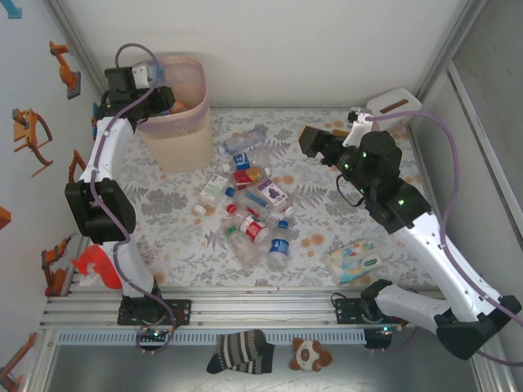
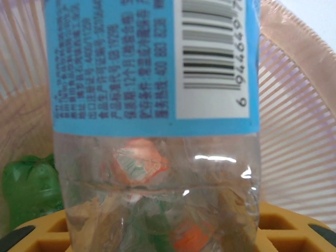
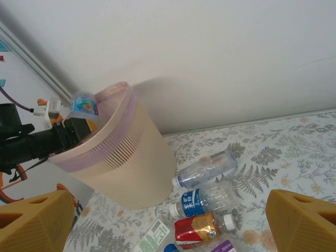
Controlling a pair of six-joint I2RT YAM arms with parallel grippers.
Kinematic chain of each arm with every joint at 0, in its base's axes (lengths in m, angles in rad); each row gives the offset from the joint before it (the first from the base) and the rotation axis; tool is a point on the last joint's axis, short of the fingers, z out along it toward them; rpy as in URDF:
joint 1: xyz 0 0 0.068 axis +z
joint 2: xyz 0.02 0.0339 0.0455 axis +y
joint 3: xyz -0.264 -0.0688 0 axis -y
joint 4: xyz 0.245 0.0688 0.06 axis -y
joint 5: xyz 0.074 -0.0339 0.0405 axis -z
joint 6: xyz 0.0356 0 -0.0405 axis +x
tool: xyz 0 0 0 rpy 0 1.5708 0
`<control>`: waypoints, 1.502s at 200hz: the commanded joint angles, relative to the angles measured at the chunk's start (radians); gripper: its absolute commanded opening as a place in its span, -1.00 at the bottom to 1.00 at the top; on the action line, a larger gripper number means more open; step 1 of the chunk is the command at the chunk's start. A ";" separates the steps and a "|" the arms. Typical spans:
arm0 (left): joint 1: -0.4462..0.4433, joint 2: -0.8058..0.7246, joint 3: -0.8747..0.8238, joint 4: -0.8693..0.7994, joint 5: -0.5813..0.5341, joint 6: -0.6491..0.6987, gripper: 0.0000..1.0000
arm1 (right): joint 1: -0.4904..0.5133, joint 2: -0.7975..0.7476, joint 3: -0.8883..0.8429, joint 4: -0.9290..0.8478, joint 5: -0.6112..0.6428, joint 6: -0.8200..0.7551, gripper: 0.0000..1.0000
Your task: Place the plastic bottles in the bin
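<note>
My left gripper [image 1: 160, 100] hangs over the bin's mouth, shut on a clear plastic bottle with a light-blue label [image 2: 152, 79]. The same bottle [image 3: 84, 105] pokes up beside the rim in the right wrist view. The beige bin [image 1: 176, 139] with its pink liner stands at the far left of the table. A green bottle [image 2: 29, 184] lies inside it, with more bottles blurred behind the held one. A heap of plastic bottles [image 1: 253, 208] lies mid-table. My right gripper [image 1: 315, 140] hovers open above the table right of the heap, its yellow fingers [image 3: 302, 220] wide apart with nothing between them.
A white tissue box [image 1: 394, 104] sits in the far right corner. A pastel wipes pack [image 1: 355, 263] lies near the front right. A striped sock [image 1: 241, 351] and a small plush toy [image 1: 310, 355] lie in front of the arm bases. Walls close both sides.
</note>
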 commanded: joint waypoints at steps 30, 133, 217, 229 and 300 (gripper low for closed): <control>0.009 0.104 0.082 -0.170 0.016 0.001 0.05 | 0.003 -0.016 -0.004 -0.002 0.024 0.010 0.86; 0.009 0.038 0.123 -0.150 0.051 -0.011 0.30 | 0.002 -0.015 -0.001 0.000 0.021 0.006 0.86; 0.009 -0.075 0.120 -0.095 0.163 -0.047 0.31 | 0.002 0.005 0.007 -0.030 0.024 0.000 0.85; 0.009 -0.090 0.112 -0.093 0.176 -0.051 0.30 | 0.002 0.019 0.018 -0.050 0.019 -0.010 0.83; -0.005 -0.306 -0.150 0.045 0.184 -0.069 0.28 | 0.002 0.169 0.129 -0.256 -0.031 -0.038 0.75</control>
